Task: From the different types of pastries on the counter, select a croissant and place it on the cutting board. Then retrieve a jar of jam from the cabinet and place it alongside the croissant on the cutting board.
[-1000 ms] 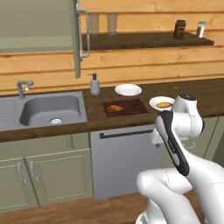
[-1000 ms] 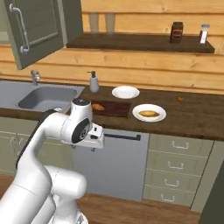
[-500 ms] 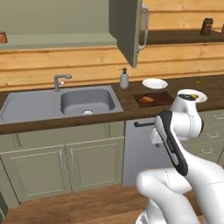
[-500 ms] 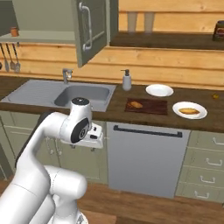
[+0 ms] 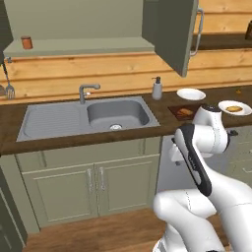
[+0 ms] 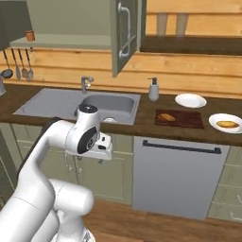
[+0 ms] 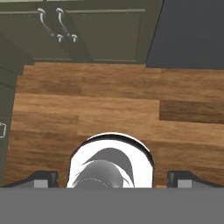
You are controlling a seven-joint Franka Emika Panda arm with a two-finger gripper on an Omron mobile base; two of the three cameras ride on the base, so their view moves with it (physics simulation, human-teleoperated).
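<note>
The croissant (image 5: 184, 112) (image 6: 166, 116) lies on the left part of the dark cutting board (image 5: 173, 109) (image 6: 186, 119) on the counter (image 5: 74, 140). The other pastry, a golden bun (image 6: 228, 124), rests on a white plate (image 5: 235, 108) to the right of the board. A small reddish-brown jar of jam (image 5: 27, 43) (image 6: 30, 35) stands on the shelf of the open cabinet, far to the upper left. My arm is folded close to the base. My gripper (image 7: 113, 179) points down at the wooden floor, open and holding nothing, its fingertips (image 7: 41, 178) wide apart.
A grey steel sink (image 5: 118, 114) with a tap sits in the counter. A soap dispenser (image 6: 153, 90) and a bare white plate (image 6: 190, 100) stand behind the board. The cabinet door (image 6: 125, 33) hangs open above the counter. Utensils (image 6: 19, 64) hang at left.
The whole picture has shifted: the base has driven left, bringing the sink and the open cabinet with the jar into view. The arm keeps its folded pose and the gripper stays open.
</note>
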